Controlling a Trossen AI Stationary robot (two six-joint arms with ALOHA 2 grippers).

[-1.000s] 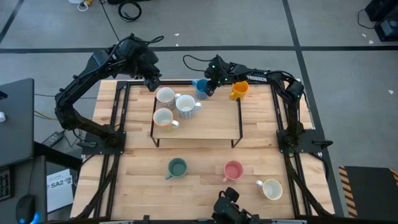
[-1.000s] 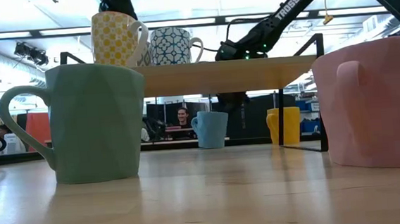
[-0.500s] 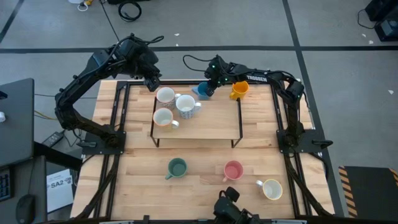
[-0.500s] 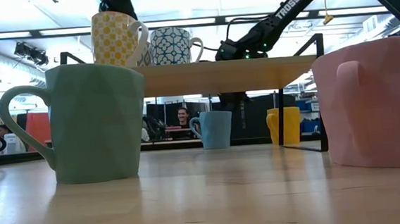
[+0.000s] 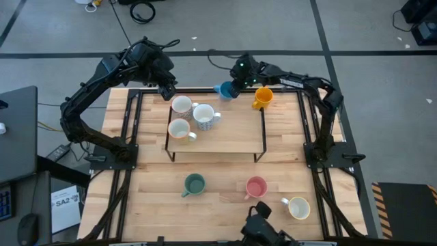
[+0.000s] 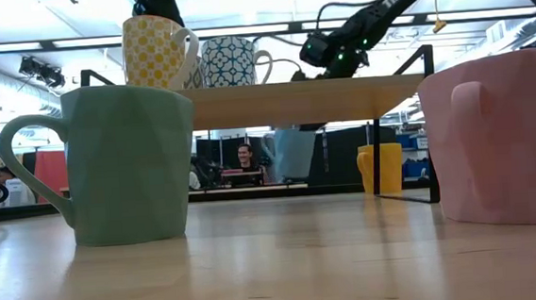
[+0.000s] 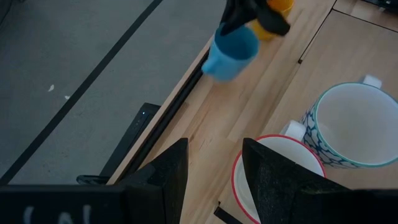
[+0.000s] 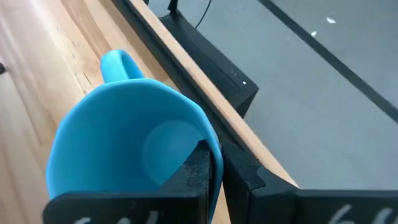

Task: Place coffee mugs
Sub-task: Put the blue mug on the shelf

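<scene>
My right gripper (image 5: 232,89) is shut on the blue mug (image 5: 223,89), which hangs tilted above the table's far edge, behind the raised wooden shelf (image 5: 232,140). The mug also shows in the low view (image 6: 294,153) and the left wrist view (image 7: 231,50). My left gripper (image 7: 214,168) is open and empty above the shelf's far left corner, next to a red-rimmed white mug (image 7: 280,177). Three mugs stand on the shelf: the red-rimmed one (image 5: 181,104), a blue-patterned one (image 5: 204,116) and a cream one (image 5: 179,129). The orange-yellow mug (image 5: 262,98) stands on the table at the far right. My right gripper pinches the blue mug's rim wall (image 8: 208,134), one finger (image 8: 198,168) inside the mug and one outside, on the side opposite the handle (image 8: 118,62). The mug is lifted clear of the table and hangs tilted below the fingers (image 6: 294,153).
A dark green mug (image 5: 194,184), a pink mug (image 5: 256,186) and a cream mug (image 5: 298,207) stand on the table's near half. The shelf's black frame legs (image 5: 263,130) stand beside the orange-yellow mug. A person (image 6: 243,158) sits in the room behind.
My right gripper has gone up and a little toward the table's far edge with the blue mug. The mug stood on the table a second ago; now it is lifted clear and tilted.
</scene>
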